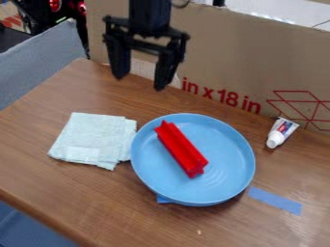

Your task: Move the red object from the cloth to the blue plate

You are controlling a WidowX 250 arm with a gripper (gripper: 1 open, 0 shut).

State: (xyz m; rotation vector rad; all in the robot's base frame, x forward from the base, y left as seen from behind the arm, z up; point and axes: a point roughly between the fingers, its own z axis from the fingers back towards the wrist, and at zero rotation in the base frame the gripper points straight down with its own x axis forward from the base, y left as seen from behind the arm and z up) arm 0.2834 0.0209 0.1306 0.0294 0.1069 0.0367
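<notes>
The red object is a bright red block lying diagonally inside the blue plate, left of the plate's middle. The pale cloth lies flat on the table just left of the plate, with nothing on it. My gripper hangs pointing down above the table behind the cloth and the plate's far left rim, in front of the cardboard box. Its dark fingers stand wide apart and open, holding nothing, well clear of the block.
A cardboard box with red print runs along the back. A small white tube lies right of the plate. A strip of blue tape sticks to the table near the front. A grey panel borders the left.
</notes>
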